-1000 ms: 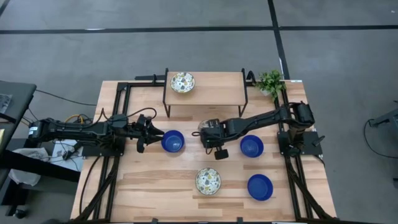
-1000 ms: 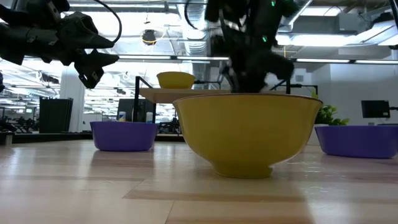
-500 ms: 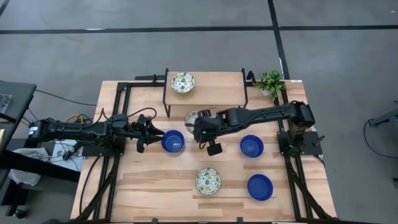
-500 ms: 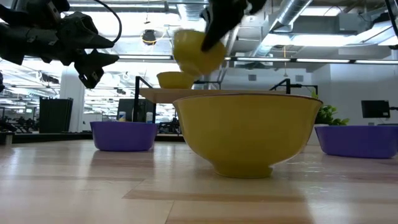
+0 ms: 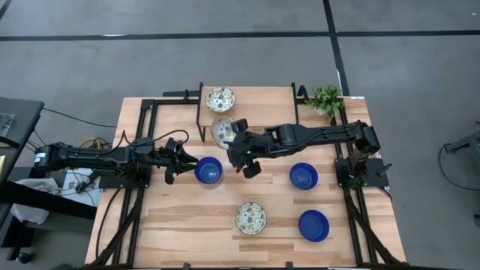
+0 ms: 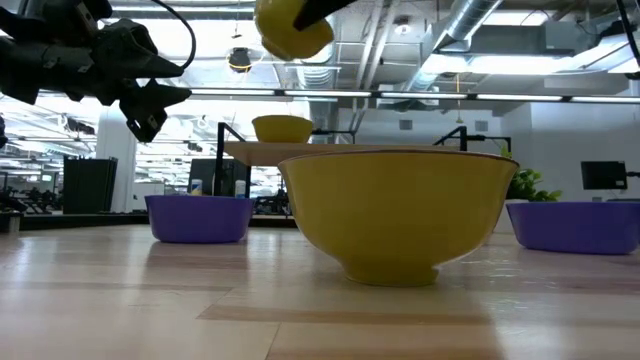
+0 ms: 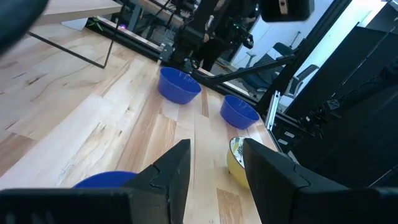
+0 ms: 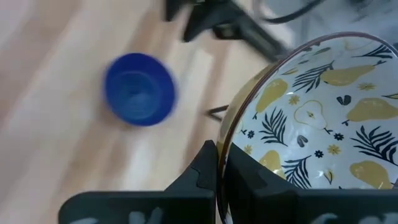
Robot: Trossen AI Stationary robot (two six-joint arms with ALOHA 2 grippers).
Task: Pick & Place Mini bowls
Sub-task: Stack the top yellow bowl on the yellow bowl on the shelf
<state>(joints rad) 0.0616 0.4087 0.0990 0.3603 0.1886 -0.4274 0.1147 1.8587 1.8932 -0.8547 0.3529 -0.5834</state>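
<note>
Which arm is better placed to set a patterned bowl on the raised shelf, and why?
Right. Its gripper holds a patterned bowl by the rim, in the air at the shelf front. The left gripper waits, fingers open and empty, beside a blue bowl.

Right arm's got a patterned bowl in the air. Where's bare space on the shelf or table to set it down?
The raised shelf is bare right of the patterned bowl already on it. Bare tabletop also lies left of the front patterned bowl. It is crowded mid-table: the held bowl, the right gripper, three blue bowls.
</note>
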